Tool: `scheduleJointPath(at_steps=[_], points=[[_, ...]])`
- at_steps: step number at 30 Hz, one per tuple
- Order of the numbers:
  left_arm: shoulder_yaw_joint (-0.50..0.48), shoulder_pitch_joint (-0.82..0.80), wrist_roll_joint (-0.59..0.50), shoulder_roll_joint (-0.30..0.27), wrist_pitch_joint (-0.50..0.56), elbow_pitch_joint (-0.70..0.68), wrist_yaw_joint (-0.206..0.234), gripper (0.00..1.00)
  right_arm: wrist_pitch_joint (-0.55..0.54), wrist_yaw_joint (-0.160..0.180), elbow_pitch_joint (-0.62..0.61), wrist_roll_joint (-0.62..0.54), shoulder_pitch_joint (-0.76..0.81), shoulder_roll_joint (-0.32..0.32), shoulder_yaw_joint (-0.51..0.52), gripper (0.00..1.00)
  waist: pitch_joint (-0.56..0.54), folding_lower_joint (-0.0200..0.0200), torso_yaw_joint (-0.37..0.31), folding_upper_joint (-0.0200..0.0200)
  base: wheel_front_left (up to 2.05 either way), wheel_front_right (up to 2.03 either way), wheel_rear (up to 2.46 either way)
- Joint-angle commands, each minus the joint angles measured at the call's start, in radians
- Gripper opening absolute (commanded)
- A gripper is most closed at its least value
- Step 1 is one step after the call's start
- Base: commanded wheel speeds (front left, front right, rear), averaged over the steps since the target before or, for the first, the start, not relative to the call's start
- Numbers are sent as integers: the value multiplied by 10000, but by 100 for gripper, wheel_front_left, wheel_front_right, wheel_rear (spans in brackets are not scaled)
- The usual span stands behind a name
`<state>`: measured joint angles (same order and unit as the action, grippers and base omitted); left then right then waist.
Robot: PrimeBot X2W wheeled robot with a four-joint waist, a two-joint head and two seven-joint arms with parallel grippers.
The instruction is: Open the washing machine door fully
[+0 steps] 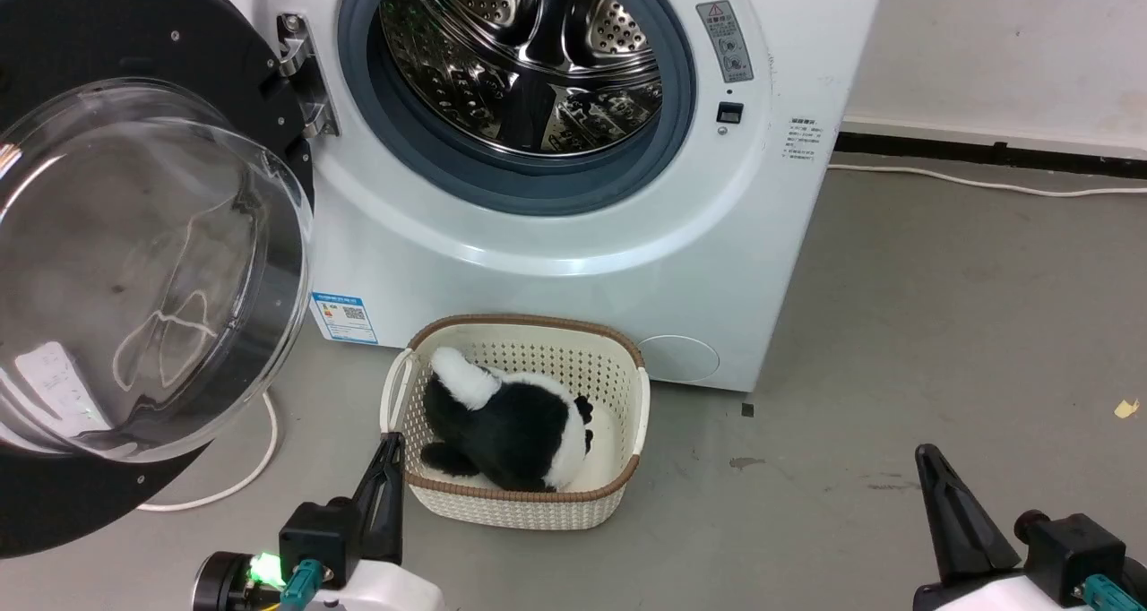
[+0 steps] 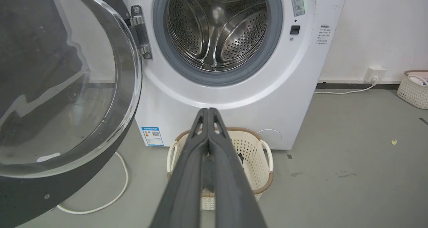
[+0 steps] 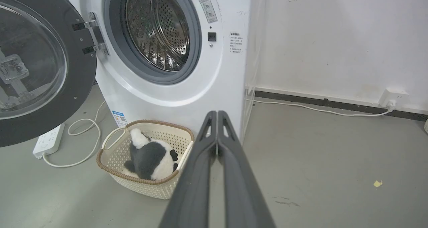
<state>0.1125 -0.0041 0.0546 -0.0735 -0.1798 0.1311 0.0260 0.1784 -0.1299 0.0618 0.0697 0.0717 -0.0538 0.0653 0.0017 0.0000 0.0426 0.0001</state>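
Observation:
The washing machine door [image 1: 134, 262] is swung wide to the left, a black disc with a bulging clear glass bowl, held by a metal hinge [image 1: 303, 78]. It also stands open at the left in the left wrist view, door [image 2: 60, 87], and the right wrist view, door [image 3: 36, 64]. The steel drum opening [image 1: 520, 64] is uncovered. My left gripper [image 1: 391, 445] is shut and empty, low beside the basket, well apart from the door. My right gripper [image 1: 927, 457] is shut and empty at the lower right. Left gripper [image 2: 208, 111] and right gripper [image 3: 216, 113] tips are pressed together.
A cream basket [image 1: 618, 360] holding a black-and-white plush toy [image 1: 511, 418] sits on the floor before the machine. A white cable [image 1: 242, 481] and power strip [image 3: 48, 141] lie under the door. Grey floor [image 1: 941, 324] stretches to the right, with another basket [image 2: 414, 89] far right.

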Motion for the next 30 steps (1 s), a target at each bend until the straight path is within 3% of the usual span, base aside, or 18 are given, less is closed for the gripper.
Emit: scheduleJointPath(at_steps=[1,30], points=[[-84,14,-65,62,104,-101,-55,0,-80,-3,-75,-112,-203,12,-36,0,-1,0,-16,-1,0,0,0],[-461,24,-239,124,717,-539,-129,0,-697,-5,-272,-324,-389,21,-260,0,-7,0,-164,-1,0,0,0]])
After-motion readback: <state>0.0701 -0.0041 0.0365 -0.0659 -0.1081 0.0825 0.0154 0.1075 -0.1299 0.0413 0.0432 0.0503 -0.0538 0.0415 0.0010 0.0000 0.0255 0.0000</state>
